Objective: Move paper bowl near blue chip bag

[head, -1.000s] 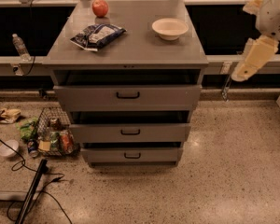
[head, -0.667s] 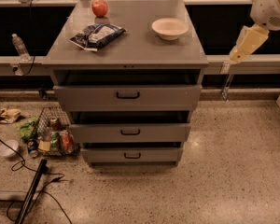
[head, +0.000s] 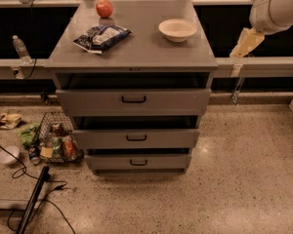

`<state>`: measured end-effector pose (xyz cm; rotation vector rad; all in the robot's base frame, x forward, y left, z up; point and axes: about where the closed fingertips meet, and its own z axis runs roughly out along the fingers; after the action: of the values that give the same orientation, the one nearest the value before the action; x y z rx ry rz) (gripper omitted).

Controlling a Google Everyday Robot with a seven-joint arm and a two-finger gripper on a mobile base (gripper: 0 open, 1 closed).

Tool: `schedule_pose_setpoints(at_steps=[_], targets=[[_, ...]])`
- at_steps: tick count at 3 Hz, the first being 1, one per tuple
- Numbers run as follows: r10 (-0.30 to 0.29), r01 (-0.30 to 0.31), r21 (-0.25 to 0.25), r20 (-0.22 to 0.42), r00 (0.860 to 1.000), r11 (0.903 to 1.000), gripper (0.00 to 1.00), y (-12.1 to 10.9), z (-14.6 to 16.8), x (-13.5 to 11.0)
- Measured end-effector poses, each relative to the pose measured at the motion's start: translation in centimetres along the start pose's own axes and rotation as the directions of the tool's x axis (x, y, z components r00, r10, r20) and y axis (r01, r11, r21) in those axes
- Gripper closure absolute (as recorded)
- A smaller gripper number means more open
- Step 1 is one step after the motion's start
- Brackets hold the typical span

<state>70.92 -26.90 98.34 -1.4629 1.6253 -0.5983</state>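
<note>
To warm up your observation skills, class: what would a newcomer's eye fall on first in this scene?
The grey drawer cabinet in the middle, its three drawers partly open, stands out first. On its top sit a blue chip bag at left, a red apple behind it and a paper bowl at right. The gripper hangs beyond the cabinet's right edge, apart from the bowl.

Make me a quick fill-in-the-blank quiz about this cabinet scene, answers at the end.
1. The apple behind the chip bag is coloured ____.
2. The cabinet has ____ drawers.
3. Among things on top, the gripper, beyond the cabinet's right edge in view, is nearest the ____.
Answers: red; three; bowl.
</note>
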Motion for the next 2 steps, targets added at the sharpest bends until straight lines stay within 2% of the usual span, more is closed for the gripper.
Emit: schedule_pose_setpoints(at_steps=[1, 2], targets=[[-0.095, 0.093, 0.051, 0.031, 0.995, 0.9943, 0.0, 0.28, 3.9, 0.39], [-0.145, 0.142, 0.07, 0.041, 0.989, 0.9874, 0.0, -0.34, 4.35, 0.2]])
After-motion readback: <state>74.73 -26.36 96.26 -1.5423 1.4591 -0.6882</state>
